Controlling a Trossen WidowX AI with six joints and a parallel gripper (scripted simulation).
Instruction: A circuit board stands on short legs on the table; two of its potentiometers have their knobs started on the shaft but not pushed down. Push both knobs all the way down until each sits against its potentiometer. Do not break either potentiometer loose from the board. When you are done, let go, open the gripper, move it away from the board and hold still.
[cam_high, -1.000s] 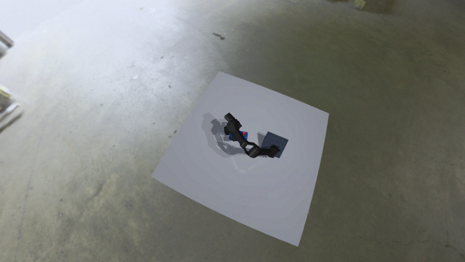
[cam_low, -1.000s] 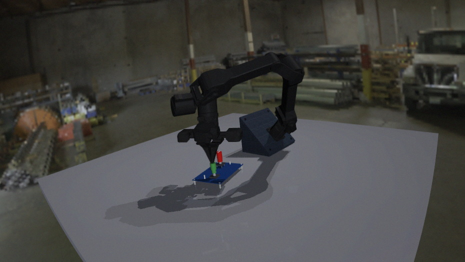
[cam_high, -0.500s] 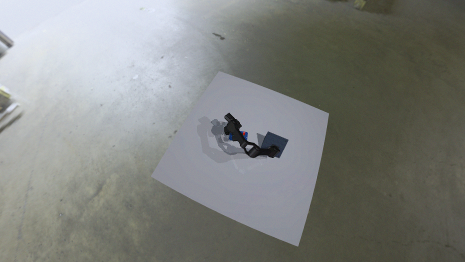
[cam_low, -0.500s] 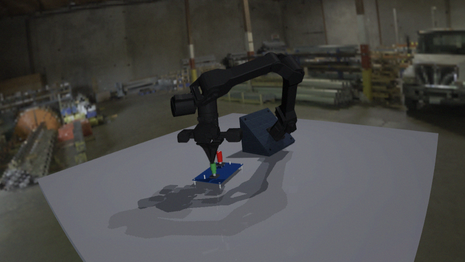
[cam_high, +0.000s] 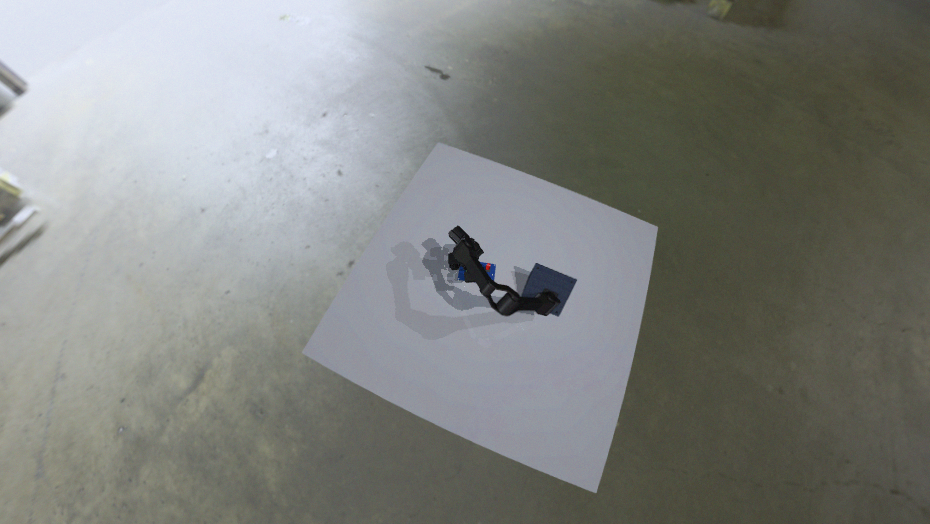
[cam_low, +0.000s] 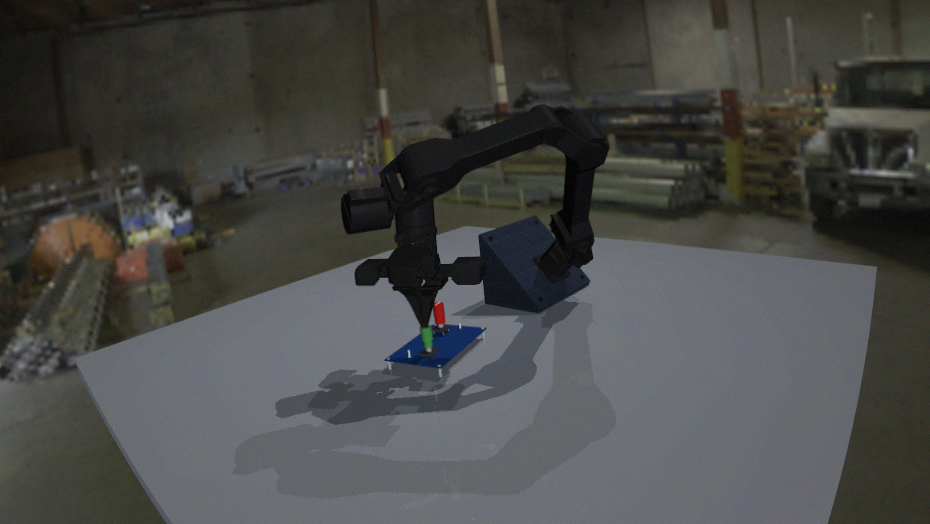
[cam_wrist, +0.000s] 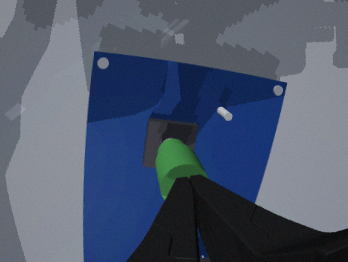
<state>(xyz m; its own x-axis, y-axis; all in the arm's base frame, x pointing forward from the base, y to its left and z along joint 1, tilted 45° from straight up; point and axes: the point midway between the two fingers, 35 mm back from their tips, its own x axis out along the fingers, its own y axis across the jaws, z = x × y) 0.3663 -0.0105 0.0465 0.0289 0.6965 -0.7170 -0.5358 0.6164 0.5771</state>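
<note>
The blue circuit board stands on short white legs. A green knob stands over the near dark potentiometer; a little pale shaft shows below the knob in the exterior view. A red knob stands at the far potentiometer, with a short pale part below it. My gripper is shut and empty, its tips together at the top of the green knob. The arm hides the green knob and the fingertips in the top view.
The arm is mounted on a dark blue wedge-shaped base behind the board. Thin white posts rise from the board, one near each knob. The grey table carries the arm's shadows.
</note>
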